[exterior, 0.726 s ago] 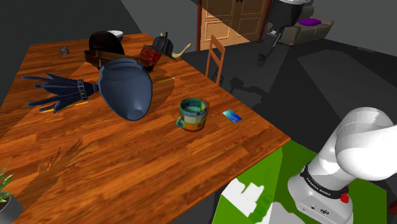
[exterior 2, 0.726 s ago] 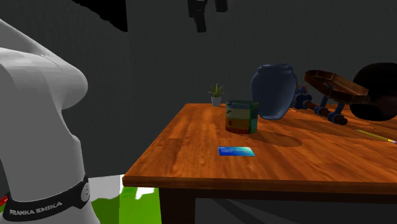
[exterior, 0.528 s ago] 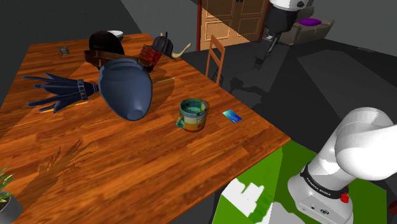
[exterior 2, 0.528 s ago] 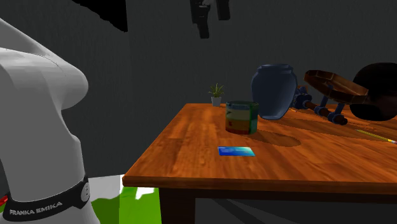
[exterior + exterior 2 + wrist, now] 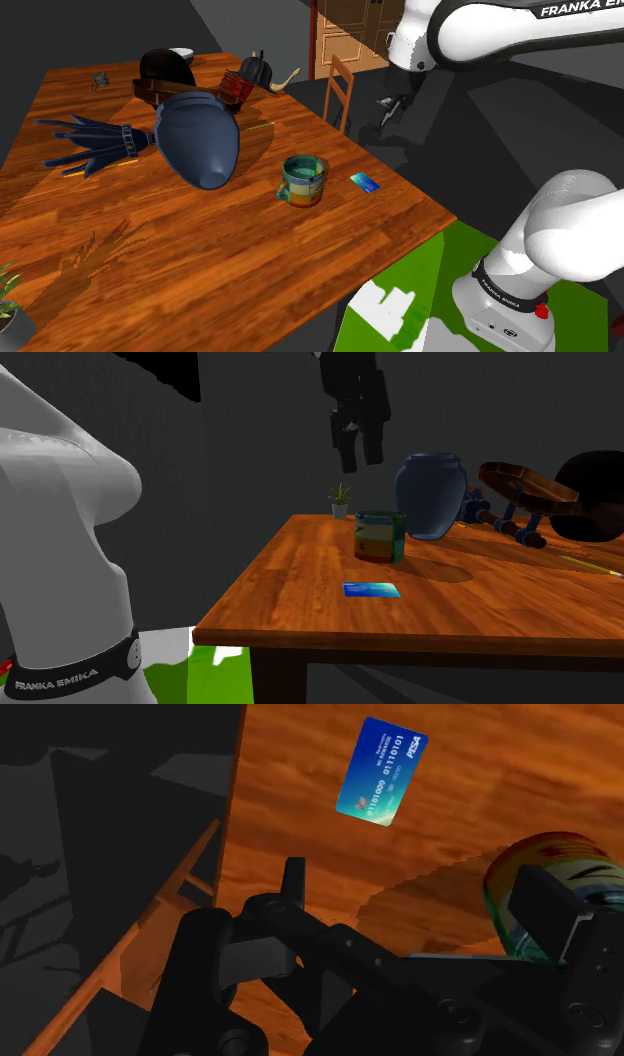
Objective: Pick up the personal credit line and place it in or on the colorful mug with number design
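A dim, grey-walled room with a brown panelled door (image 5: pixel 352 30) holds a broad wooden table (image 5: pixel 200 270), crowded at its far end and bare near the stand. On it stand a big blue vase (image 5: pixel 198 137) and, smaller, a striped colourful mug (image 5: pixel 303 180). The small blue credit card (image 5: pixel 366 182) lies flat just beside the mug, near the table's edge, while the black gripper (image 5: pixel 358 450) hangs high above, its fingers apart and holding nothing.

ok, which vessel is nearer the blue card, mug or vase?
The rainbow-striped mug, just beside the flat blue card; the large dark-blue vase stands farther off.
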Robot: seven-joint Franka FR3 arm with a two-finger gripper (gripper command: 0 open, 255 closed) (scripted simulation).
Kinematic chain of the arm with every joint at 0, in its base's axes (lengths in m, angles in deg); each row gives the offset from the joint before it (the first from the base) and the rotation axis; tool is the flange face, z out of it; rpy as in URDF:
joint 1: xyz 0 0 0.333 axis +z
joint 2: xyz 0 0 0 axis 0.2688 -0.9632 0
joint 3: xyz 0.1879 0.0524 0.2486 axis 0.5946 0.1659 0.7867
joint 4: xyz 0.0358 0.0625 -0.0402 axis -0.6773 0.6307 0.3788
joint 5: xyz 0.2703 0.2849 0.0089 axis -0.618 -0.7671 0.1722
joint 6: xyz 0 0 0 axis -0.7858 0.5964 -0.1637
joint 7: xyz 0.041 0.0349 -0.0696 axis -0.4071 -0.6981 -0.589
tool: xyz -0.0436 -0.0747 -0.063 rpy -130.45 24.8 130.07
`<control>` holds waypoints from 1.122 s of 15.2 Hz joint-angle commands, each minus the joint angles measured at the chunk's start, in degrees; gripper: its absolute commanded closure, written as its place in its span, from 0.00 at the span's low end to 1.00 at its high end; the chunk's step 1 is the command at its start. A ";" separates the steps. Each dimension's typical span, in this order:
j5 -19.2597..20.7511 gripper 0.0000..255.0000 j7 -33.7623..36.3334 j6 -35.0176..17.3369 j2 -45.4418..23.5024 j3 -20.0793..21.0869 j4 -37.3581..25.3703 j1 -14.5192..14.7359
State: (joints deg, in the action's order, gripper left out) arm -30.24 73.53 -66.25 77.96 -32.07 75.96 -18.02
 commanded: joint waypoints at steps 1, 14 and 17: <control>-0.33 0.00 2.40 -4.95 -2.56 0.39 2.32 -0.84; -0.28 0.00 13.78 -28.12 -21.02 2.77 7.22 -5.10; 0.27 0.00 14.17 -30.94 -23.24 2.94 7.83 -5.43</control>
State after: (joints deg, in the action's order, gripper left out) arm -30.22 87.43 -95.99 55.76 -29.27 83.67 -23.32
